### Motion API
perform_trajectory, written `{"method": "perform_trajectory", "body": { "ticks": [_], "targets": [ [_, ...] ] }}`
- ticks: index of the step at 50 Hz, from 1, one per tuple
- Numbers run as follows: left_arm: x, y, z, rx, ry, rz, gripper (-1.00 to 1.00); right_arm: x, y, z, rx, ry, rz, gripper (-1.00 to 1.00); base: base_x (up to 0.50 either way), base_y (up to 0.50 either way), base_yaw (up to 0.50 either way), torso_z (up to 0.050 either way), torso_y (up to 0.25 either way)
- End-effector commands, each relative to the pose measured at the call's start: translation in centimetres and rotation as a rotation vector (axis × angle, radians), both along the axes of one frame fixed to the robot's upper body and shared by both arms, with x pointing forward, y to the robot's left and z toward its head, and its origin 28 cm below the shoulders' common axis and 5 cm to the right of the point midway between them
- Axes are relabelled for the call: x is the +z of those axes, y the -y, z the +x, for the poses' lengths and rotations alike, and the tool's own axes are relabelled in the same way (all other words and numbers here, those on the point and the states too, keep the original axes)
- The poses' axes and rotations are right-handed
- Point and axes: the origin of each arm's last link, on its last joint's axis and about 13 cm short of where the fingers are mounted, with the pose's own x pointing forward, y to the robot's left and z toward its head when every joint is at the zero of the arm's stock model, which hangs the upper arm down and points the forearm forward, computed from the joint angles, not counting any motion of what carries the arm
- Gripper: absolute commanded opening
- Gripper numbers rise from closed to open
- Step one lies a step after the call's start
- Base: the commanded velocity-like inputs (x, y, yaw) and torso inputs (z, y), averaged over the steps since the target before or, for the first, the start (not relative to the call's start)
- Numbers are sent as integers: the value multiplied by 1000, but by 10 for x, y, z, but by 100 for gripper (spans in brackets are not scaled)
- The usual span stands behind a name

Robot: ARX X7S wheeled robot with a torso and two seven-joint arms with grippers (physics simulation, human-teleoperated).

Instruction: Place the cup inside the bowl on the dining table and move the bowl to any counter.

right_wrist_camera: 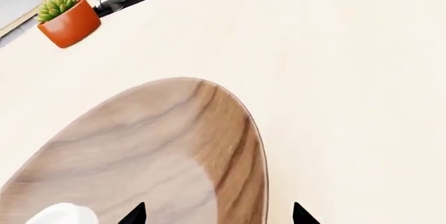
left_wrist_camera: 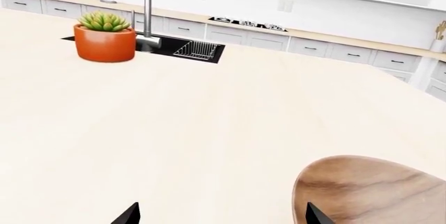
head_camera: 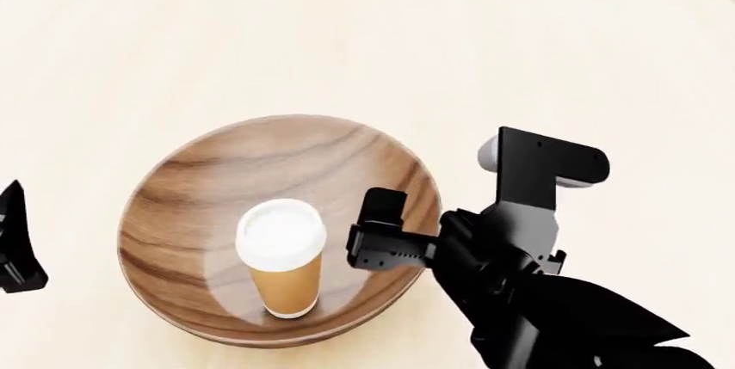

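Right gripper [head_camera: 379,244] hangs nearest my head camera, fingers released and straddling the bowl's right rim. Pale cream bench [head_camera: 344,33] carries everything. Wide brown-grained bowl [head_camera: 195,206] looks rigid, smooth, probably slippery; I judge the rim the sensible hold. Tan cup [head_camera: 284,261] stands upright inside: light, tippable. Left gripper [head_camera: 14,244]: fingers spread, bowl beside them.

- Wide brown wooden bowl [left_wrist_camera: 373,190] is cut off by the left wrist frame's edge
- Black left gripper [head_camera: 17,244] mostly out of head view
- White cup lid [right_wrist_camera: 62,214] barely shows in the right wrist view
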Motion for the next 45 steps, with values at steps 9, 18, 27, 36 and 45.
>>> {"method": "perform_trajectory", "body": {
  "ticks": [9,18,27,36,45],
  "targets": [
    [-2,1,3,12,6,-3,100,-10,-2,1,-3,-53,-25,100,0,0,0,0,0],
    [-2,-1,2,13,6,-3,100,-12,-3,1,-5,-66,-82,100,0,0,0,0,0],
    [-1,-1,2,11,7,-3,100,-14,-5,3,8,-79,-77,100,0,0,0,0,0],
    [-2,2,2,9,7,-5,100,-13,-7,3,17,-98,-28,100,0,0,0,0,0],
    [-4,0,2,12,1,-3,100,-13,-8,2,4,-110,20,-100,0,0,0,0,0]
  ]
}}
